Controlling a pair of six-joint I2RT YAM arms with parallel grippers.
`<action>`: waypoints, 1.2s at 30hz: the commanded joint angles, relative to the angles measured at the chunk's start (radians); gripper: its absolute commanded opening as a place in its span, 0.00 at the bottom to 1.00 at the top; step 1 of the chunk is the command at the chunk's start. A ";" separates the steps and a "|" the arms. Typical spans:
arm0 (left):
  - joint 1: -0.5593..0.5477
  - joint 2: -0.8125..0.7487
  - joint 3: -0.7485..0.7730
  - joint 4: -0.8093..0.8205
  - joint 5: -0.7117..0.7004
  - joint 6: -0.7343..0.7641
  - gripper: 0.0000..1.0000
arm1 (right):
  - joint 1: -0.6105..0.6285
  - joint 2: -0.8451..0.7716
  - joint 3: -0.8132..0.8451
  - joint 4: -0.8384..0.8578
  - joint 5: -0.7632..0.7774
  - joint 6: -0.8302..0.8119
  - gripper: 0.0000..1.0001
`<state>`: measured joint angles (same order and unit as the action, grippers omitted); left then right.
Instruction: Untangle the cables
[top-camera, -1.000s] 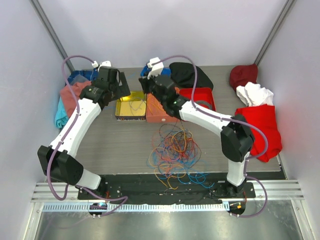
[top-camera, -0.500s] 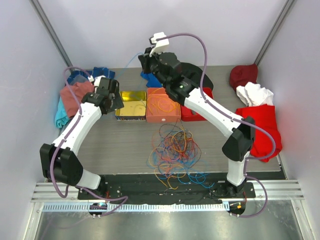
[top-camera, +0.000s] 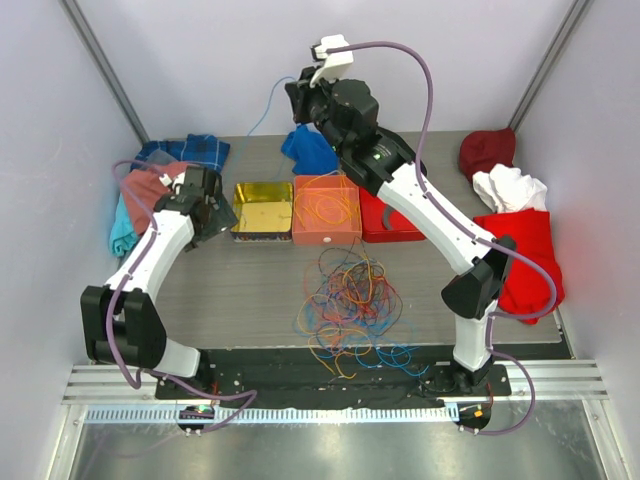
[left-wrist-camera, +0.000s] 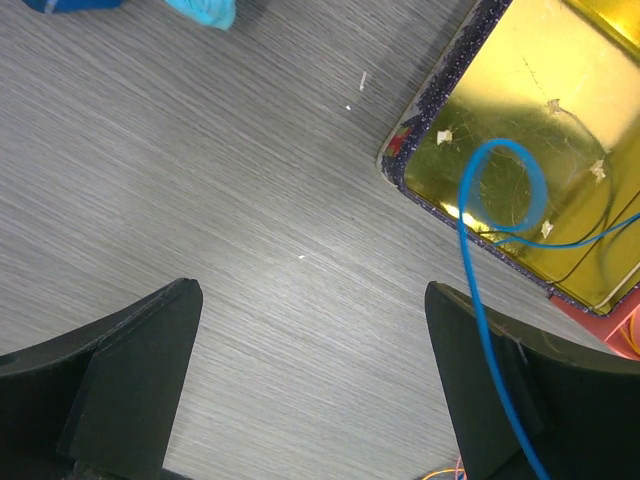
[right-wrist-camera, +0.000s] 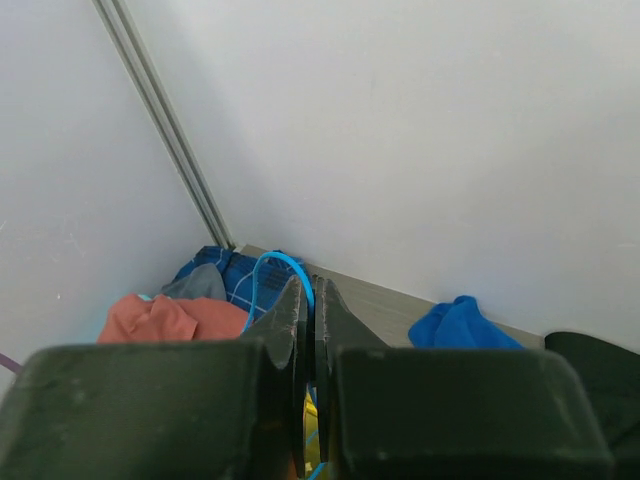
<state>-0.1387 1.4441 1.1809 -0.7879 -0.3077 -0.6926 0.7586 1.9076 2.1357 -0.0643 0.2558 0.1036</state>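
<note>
The cables (top-camera: 345, 300) lie in a tangled heap of orange, blue, red and dark strands on the table's near middle. My right gripper (top-camera: 298, 103) is raised high at the back, shut on a thin blue cable (top-camera: 268, 108). In the right wrist view the blue cable (right-wrist-camera: 268, 264) loops beside the closed fingertips of the gripper (right-wrist-camera: 310, 290). My left gripper (top-camera: 214, 214) is open and empty, low over the table left of the gold tin (top-camera: 262, 190). In the left wrist view the blue cable (left-wrist-camera: 468, 250) runs past the right finger (left-wrist-camera: 470, 350) of the open gripper (left-wrist-camera: 312, 300) and loops over the tin (left-wrist-camera: 570, 70).
An orange box (top-camera: 325, 236) holding orange wire sits beside the tin, and a red bin (top-camera: 395, 228) is to its right. Clothes lie around: blue (top-camera: 312, 150), plaid (top-camera: 190, 150), salmon (top-camera: 145, 190), red (top-camera: 525, 250), white (top-camera: 510, 185), maroon (top-camera: 487, 150).
My right arm has risen up and back from over the orange box, lifting the blue cable. My left gripper has moved left and down, off the gold tin.
</note>
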 joint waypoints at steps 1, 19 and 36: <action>0.011 -0.065 -0.027 0.041 0.018 -0.035 1.00 | 0.001 -0.010 0.052 0.001 -0.023 0.001 0.01; 0.066 -0.128 -0.328 0.151 0.099 -0.137 1.00 | -0.041 0.041 0.228 -0.016 -0.006 0.004 0.01; 0.126 -0.192 -0.328 0.107 0.098 -0.194 1.00 | -0.062 0.018 0.168 0.018 -0.058 0.028 0.01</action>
<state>-0.0296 1.3697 0.8410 -0.6701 -0.1600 -0.8577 0.6998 1.9678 2.3123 -0.0978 0.2234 0.1154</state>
